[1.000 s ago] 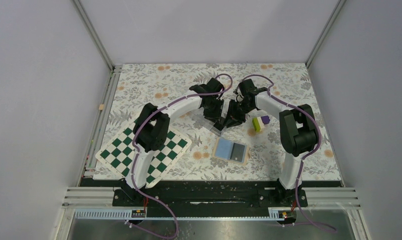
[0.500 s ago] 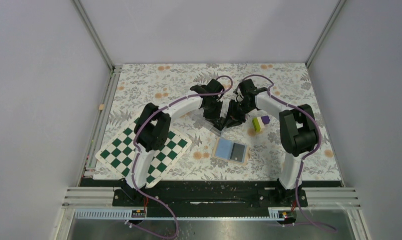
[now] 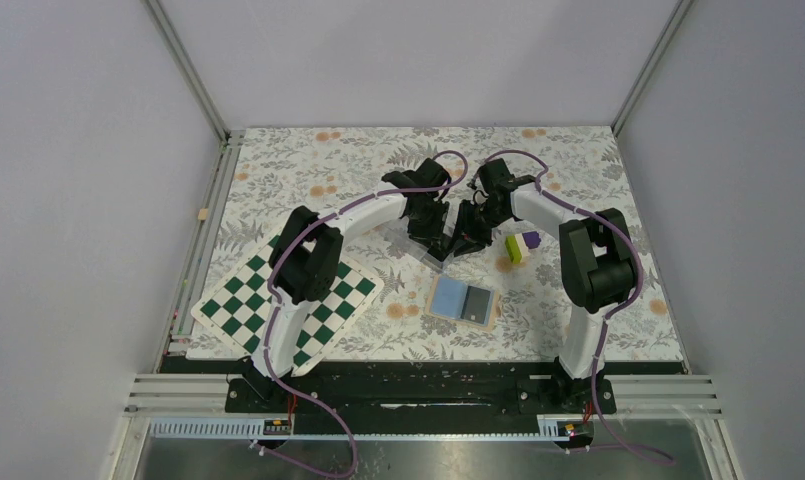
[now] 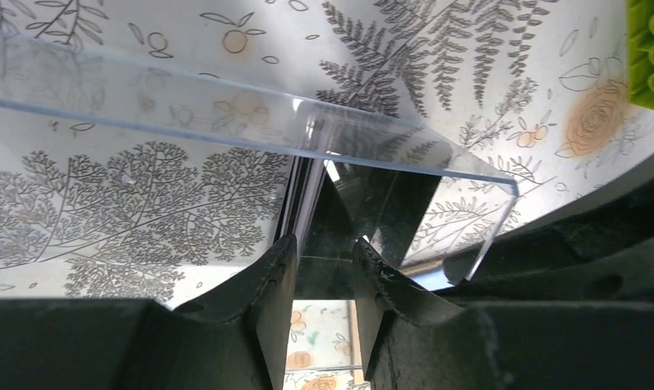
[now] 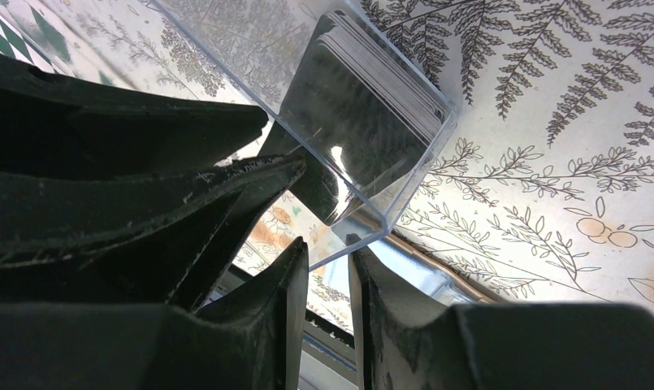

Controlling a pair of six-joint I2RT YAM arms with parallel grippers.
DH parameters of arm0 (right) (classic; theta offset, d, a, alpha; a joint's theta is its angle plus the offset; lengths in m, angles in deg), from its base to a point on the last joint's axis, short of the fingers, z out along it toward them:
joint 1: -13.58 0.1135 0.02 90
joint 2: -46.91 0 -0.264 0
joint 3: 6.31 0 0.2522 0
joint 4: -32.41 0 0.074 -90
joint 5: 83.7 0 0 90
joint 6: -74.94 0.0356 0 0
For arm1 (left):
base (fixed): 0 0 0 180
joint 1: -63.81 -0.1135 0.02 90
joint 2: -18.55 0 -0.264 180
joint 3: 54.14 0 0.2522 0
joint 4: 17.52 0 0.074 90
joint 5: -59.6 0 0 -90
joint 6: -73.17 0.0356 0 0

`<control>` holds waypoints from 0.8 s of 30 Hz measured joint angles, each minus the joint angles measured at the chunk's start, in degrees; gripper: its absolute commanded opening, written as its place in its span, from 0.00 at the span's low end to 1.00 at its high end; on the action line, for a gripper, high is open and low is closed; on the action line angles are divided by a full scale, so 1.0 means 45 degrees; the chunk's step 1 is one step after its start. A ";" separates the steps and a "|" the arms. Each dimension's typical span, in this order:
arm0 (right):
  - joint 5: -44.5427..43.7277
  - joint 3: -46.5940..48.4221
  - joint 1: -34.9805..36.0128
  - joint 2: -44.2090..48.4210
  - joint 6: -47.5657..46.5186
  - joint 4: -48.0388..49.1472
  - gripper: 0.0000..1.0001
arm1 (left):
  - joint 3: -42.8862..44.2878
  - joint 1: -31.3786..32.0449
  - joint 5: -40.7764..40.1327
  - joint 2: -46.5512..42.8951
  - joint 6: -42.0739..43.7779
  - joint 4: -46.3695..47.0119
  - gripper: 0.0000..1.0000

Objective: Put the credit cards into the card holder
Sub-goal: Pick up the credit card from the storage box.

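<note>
The credit cards (image 5: 372,106) lie in a stack in the clear box (image 4: 226,122), mid-table. Our left gripper (image 4: 322,268) straddles their edge — pinching or not, we cannot tell — while our right gripper (image 5: 329,276) clamps the box wall. The card holder (image 3: 446,295) lies open, nearer the bases.

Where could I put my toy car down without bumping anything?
Bare cloth is in the far left corner, beyond the left arm and chessboard, and in the far right corner, behind the right arm. A strip is free between chessboard and wallet. The middle is crowded: both arms meet at the box, block beside them.
</note>
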 measured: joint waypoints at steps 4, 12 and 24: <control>0.0000 -0.0005 0.0000 0.0000 -0.0015 0.0000 0.32 | 0.0000 0.0000 -0.0335 0.0005 0.0005 -0.0165 0.28; 0.0000 -0.0015 0.0000 0.0000 -0.0024 0.0005 0.32 | 0.0126 0.0005 -0.0126 0.0209 0.0029 -0.0233 0.18; 0.0000 -0.0073 0.0000 -0.0005 -0.0034 -0.0005 0.32 | 0.0165 0.0087 -0.0117 0.0214 0.0223 -0.0238 0.27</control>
